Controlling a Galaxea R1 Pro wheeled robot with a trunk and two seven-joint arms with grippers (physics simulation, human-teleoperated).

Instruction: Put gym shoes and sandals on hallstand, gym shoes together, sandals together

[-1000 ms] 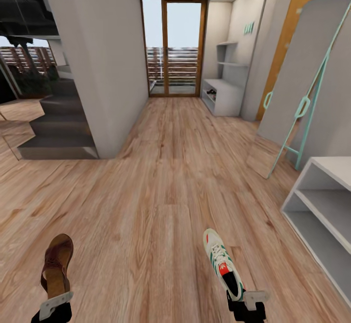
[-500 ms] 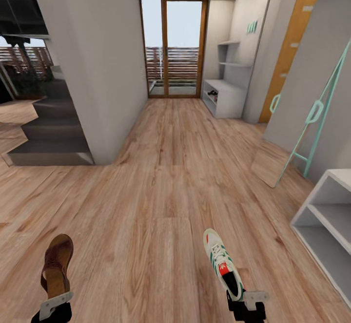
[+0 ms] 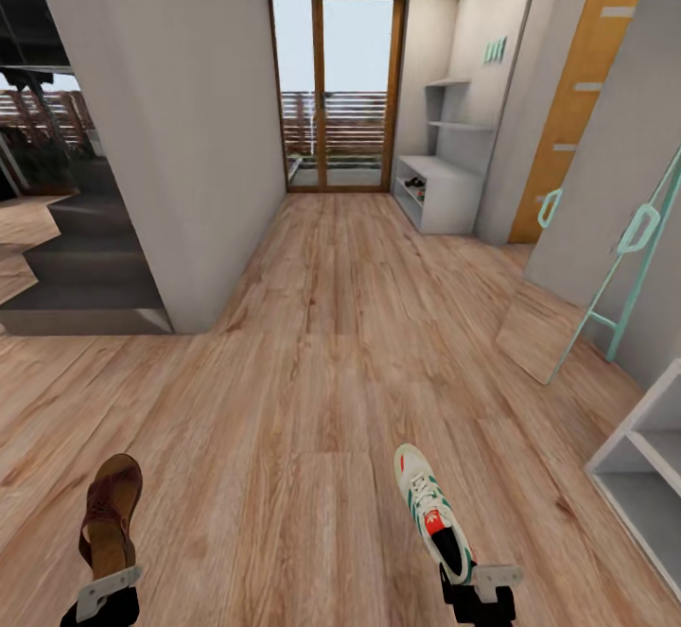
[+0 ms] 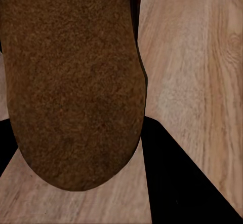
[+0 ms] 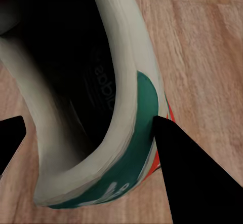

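A brown sandal [image 3: 111, 509] hangs just above the corridor floor [image 3: 322, 372] at the lower left, with my left gripper [image 3: 109, 582] shut on its heel end. Its suede sole [image 4: 76, 82] is close in the left wrist view. At the lower right my right gripper [image 3: 473, 575] is shut on the heel of a white gym shoe [image 3: 430, 513] with green stripes. The shoe's collar [image 5: 101, 107] sits between the dark fingers [image 5: 197, 173]. The pale-grey hallstand [image 3: 445, 194] stands far ahead on the right, by the glass door, with a small dark thing in a slot.
A grey wall corner [image 3: 189, 182] juts in on the left, with dark stairs [image 3: 66, 277] behind it. On the right lean a grey panel and a teal frame [image 3: 624, 268]. A white open shelf unit [image 3: 643, 457] stands near right. The glass door [image 3: 336, 88] closes the corridor.
The whole view has shifted: the near white shelf unit slid right and down, the left wall looms larger. Both held shoes stay where they were in the picture.
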